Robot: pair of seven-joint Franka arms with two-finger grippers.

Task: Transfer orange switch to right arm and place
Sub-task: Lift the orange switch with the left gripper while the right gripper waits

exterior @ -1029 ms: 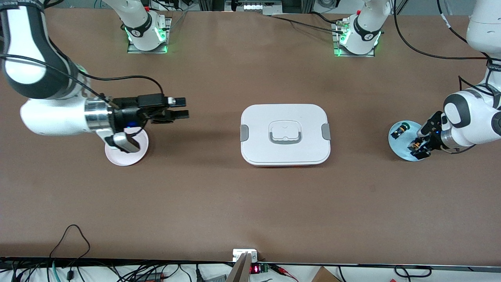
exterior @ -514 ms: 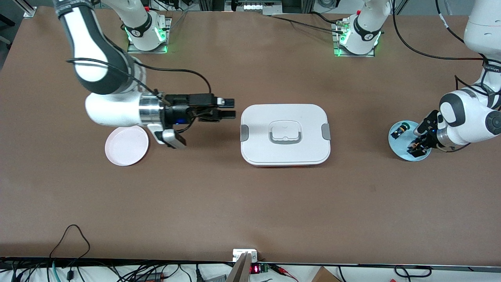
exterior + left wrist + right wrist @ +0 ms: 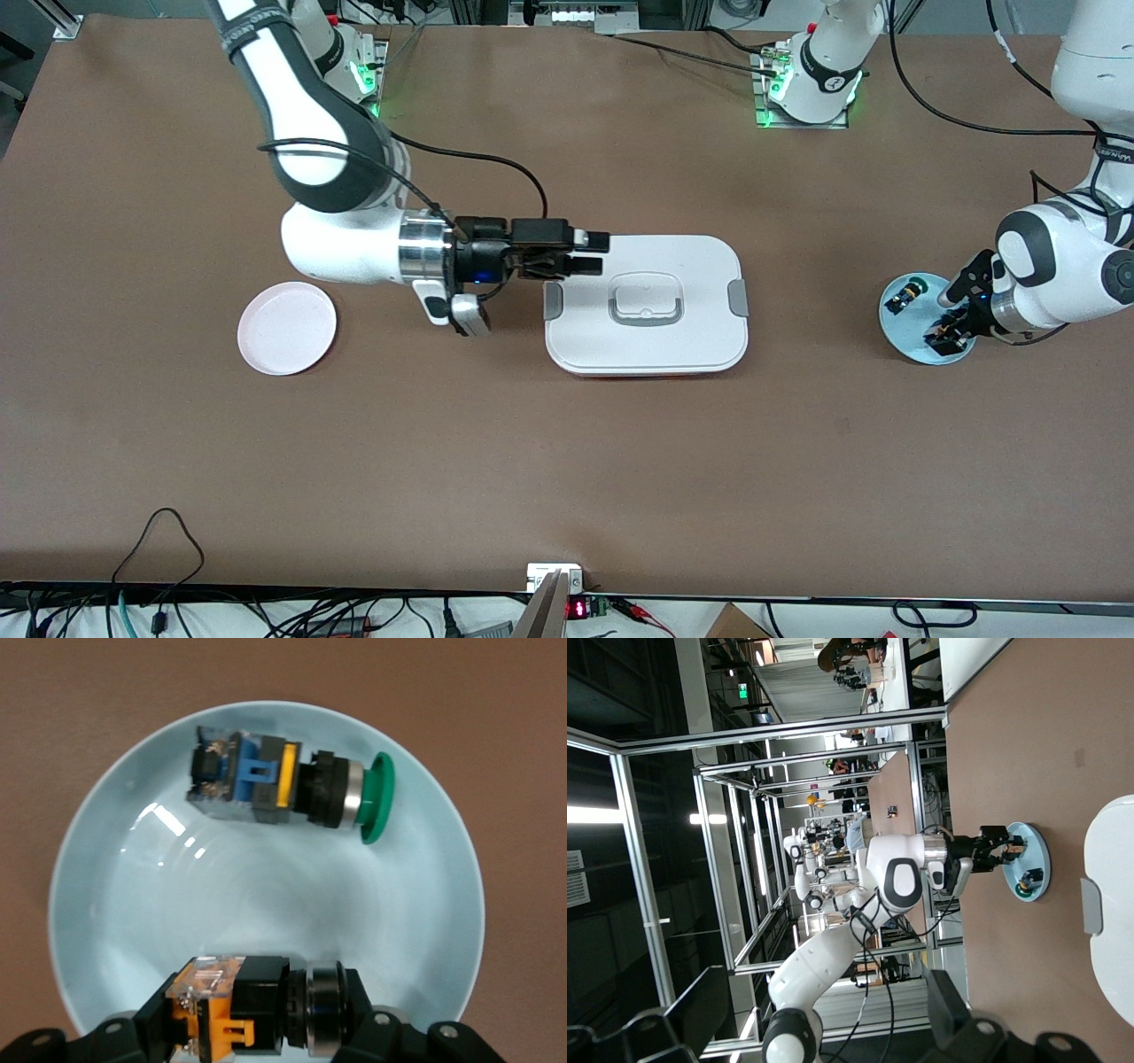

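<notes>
My left gripper clamps the small black-and-orange switch on the pale blue round plate; next, lifting it toward my wide-open right gripper.

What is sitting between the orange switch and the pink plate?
The closed white lunch box lies mid-table between the orange switch, gripped by the left tool on the blue plate, and the pink plate.
</notes>
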